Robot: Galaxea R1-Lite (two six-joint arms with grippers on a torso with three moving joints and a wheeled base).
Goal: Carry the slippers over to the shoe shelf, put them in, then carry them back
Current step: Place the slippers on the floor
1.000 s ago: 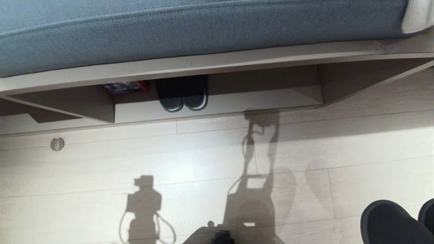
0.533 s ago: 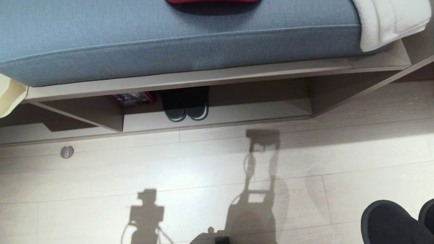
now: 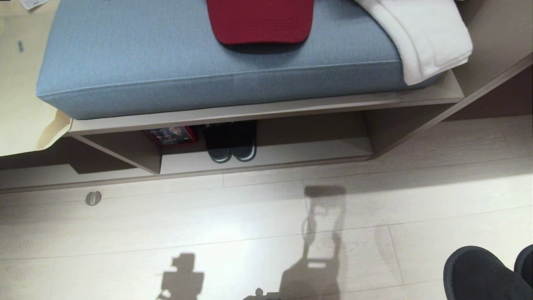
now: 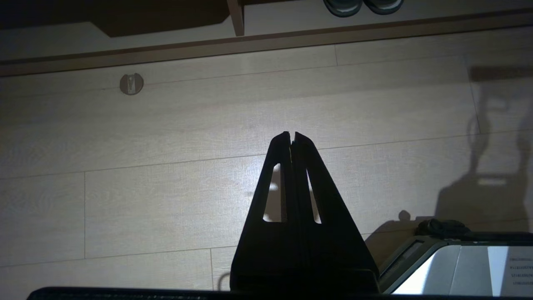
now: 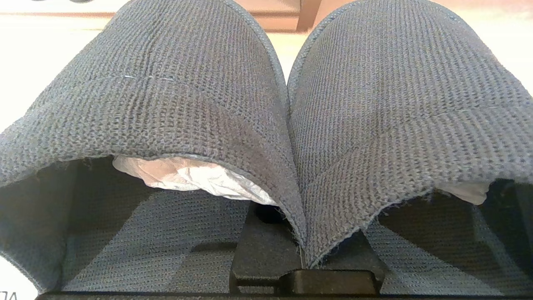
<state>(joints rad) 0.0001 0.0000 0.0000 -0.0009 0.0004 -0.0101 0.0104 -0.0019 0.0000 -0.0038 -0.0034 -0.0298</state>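
The dark grey slippers (image 5: pixel 200 91) fill the right wrist view side by side, toes pointing away, with white paper stuffed inside. My right gripper (image 5: pixel 297 246) is shut on their inner edges, pinching both together. Their toes (image 3: pixel 479 275) show at the head view's bottom right corner, above the floor. The shoe shelf (image 3: pixel 312 154) is the low beige compartment under the bench, well ahead and to the left of the slippers. My left gripper (image 4: pixel 291 135) hangs shut and empty over the pale floor.
A darker pair with white-edged soles (image 3: pixel 231 146) and a red box (image 3: pixel 171 135) sit in the shelf's left part. On the blue cushion (image 3: pixel 166 71) lie a red cap (image 3: pixel 260 21) and a white towel (image 3: pixel 420 33). A round floor fitting (image 3: pixel 93 198) sits left.
The head camera has risen: the bench and shelf slid down the picture, and the cushion top with cap and towel came into view. The held slippers keep their place.
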